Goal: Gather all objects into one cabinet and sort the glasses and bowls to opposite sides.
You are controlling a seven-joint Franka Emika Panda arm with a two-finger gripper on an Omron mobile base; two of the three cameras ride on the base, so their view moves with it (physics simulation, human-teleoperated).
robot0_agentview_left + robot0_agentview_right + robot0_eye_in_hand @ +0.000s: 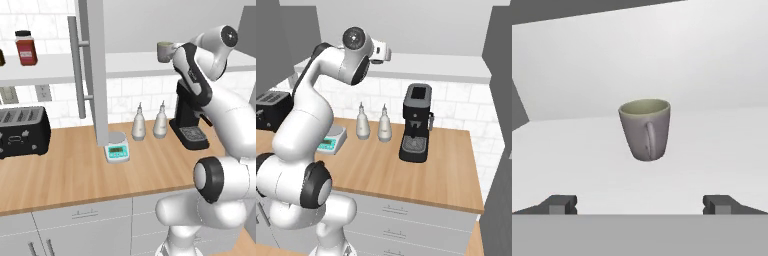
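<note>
Grey-green mug (645, 129) upright mid-shelf (722, 145), hand (641, 204) spread

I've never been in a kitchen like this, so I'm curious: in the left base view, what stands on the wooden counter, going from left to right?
Black toaster → small kitchen scale with a green display → two pale bottles with spouts, first, then → black coffee machine, partly behind the robot's arm.
</note>
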